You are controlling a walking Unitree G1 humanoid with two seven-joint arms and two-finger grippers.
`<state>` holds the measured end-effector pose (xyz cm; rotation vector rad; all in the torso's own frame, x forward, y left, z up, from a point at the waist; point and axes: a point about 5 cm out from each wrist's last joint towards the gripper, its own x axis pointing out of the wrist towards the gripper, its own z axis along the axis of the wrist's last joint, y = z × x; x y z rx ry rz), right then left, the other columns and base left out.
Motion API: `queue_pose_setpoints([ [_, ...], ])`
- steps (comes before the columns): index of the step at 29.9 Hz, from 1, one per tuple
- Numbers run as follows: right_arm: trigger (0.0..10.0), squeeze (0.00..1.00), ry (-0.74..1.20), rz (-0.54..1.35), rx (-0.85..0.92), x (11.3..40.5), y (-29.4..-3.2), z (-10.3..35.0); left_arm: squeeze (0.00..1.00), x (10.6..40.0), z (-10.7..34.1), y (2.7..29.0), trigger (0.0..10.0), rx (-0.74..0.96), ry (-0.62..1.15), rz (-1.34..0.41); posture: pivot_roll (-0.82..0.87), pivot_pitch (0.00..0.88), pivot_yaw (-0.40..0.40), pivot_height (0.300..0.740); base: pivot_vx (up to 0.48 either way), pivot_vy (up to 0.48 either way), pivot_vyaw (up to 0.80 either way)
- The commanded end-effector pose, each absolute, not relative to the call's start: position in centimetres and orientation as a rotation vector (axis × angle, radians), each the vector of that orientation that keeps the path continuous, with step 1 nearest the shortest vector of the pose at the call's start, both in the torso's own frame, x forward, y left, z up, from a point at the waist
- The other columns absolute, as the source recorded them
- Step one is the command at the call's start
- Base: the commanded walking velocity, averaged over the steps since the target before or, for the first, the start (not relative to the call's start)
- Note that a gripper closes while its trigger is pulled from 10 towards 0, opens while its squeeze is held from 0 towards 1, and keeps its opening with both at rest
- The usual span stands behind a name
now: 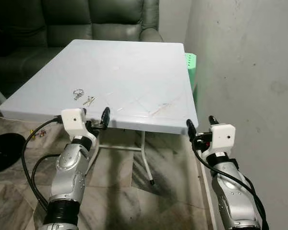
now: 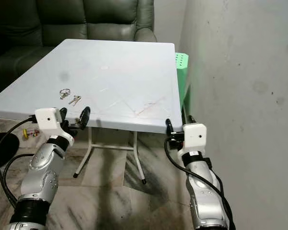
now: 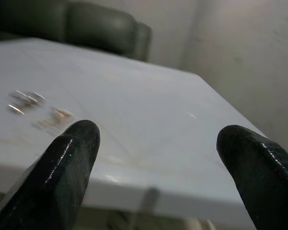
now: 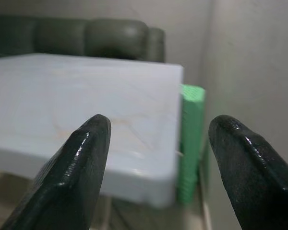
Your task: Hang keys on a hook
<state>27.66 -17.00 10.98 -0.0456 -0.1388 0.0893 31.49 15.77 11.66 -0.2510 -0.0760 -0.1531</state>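
White table point(image 1: 134, 72), keys point(image 1: 82, 97) near edge

A white folding table point(image 1: 134, 72) on white metal legs stands on a marbled tile floor point(image 1: 149, 201); a dark green sofa point(image 1: 77, 24) sits behind it; a green plastic stool point(image 1: 190, 64) is wedged between table and grey wall point(image 1: 249, 62).

Silver arms point(image 1: 69, 172) — black cables, white wrists

Head eyes downward, wrists level — sharing table point(image 1: 134, 72).
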Motion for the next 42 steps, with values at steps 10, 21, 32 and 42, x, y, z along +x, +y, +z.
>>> queue_pose_setpoints([
  [10, 10.0, 0.00, -0.172, 0.101, -0.011, 27.45, -16.68, 11.83, 0.00, 31.31, 11.88, 16.96, 10.0, -0.273, -0.073, -0.134, -0.08, 0.000, -0.010, 0.740, 0.000, 0.125, 0.00],
  [21, 10.0, 0.00, -0.169, 0.110, -0.004, 27.32, -16.64, 11.81, 0.00, 31.35, 11.96, 16.63, 10.0, -0.296, -0.071, -0.146, -0.08, 0.000, -0.014, 0.740, 0.000, 0.405, 0.00],
  [32, 10.0, 0.00, -0.167, 0.124, 0.001, 27.36, -16.50, 11.82, 0.00, 31.45, 12.11, 16.48, 10.0, -0.301, -0.073, -0.150, -0.08, 0.000, -0.017, 0.740, 0.000, 0.470, 0.00],
  [42, 10.0, 0.00, -0.165, 0.131, 0.003, 27.27, -16.42, 11.82, 0.00, 31.46, 12.08, 16.39, 10.0, -0.304, -0.069, -0.150, -0.08, 0.000, -0.020, 0.740, 0.000, 0.480, 0.00],
])
